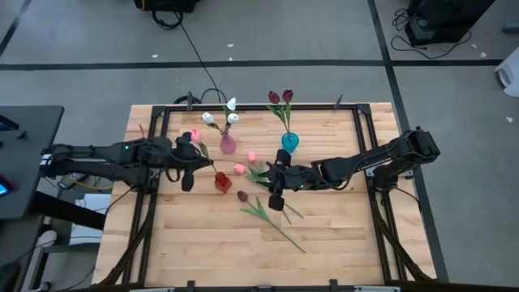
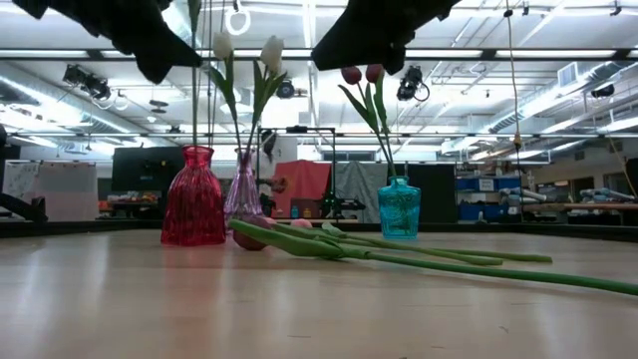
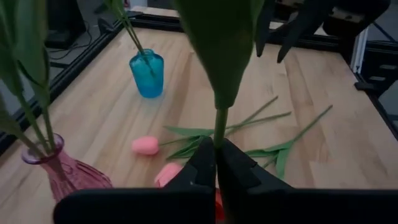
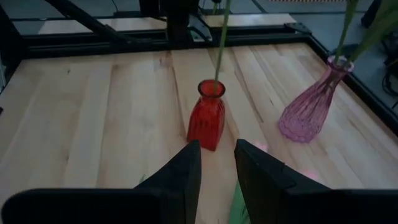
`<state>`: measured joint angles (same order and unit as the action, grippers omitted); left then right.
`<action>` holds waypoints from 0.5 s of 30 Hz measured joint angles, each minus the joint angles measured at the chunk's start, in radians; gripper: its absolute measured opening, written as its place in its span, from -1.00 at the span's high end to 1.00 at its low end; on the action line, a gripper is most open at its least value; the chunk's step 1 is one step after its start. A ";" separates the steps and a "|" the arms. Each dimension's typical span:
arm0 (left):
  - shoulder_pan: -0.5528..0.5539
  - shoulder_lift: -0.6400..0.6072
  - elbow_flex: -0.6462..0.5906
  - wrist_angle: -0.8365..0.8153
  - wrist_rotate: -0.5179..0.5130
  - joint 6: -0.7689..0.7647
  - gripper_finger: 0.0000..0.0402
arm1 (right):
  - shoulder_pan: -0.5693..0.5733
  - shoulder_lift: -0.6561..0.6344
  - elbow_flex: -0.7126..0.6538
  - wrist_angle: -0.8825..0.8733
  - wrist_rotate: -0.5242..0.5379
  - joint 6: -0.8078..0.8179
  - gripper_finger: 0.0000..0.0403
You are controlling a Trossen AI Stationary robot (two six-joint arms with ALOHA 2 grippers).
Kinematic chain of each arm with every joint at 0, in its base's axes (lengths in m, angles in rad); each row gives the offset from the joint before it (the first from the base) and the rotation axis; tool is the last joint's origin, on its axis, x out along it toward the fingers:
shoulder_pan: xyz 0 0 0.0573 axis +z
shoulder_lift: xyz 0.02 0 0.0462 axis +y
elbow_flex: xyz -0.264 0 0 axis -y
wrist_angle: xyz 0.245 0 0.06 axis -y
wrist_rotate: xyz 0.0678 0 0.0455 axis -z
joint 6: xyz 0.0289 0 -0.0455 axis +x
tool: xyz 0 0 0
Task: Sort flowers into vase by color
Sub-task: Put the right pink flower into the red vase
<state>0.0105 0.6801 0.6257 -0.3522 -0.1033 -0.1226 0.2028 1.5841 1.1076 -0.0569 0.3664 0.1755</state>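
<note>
My left gripper [image 3: 216, 146] is shut on a tulip's green stem above the red vase [image 1: 222, 182], and its pink head [image 1: 195, 136] shows beside the wrist. My right gripper [image 4: 217, 165] hangs open, raised above the loose flowers [image 1: 258, 174], and touches nothing. Those flowers lie flat on the table: two pink heads [image 1: 240, 169] and a maroon one [image 1: 242, 195], their stems running toward the near right. White tulips stand in the pink vase [image 1: 228, 144]. Maroon tulips stand in the blue vase [image 1: 289, 142]. My left gripper pinches the tulip's stem [image 3: 217, 127] between its two fingers, just under a broad leaf [image 3: 221, 50]. The fingers come level from the table's left and lie across the stem. The flower stands nearly upright, with its lower end inside the red vase's neck [image 4: 212, 87].
The three vases stand close together around the table's middle and far side. A black frame rail [image 1: 243, 106] runs along the table's far edge, with side rails left and right. Bare wood [image 1: 203, 243] lies toward the near edge.
</note>
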 joint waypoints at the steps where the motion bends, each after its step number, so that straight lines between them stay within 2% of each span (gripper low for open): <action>1: 0.000 0.000 -0.016 0.017 0.000 -0.003 0.97 | 0.000 0.000 0.000 -0.008 0.004 0.011 0.45; 6: 0.000 0.002 -0.070 0.057 0.001 -0.013 0.89 | -0.009 0.000 -0.031 -0.018 0.007 0.063 0.45; 15: 0.000 0.002 -0.076 0.024 -0.045 -0.019 0.42 | -0.036 0.002 -0.154 0.006 -0.027 0.195 0.34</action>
<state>0.0105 0.6823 0.5495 -0.3280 -0.1482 -0.1418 0.1669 1.5860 0.9535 -0.0512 0.3395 0.3710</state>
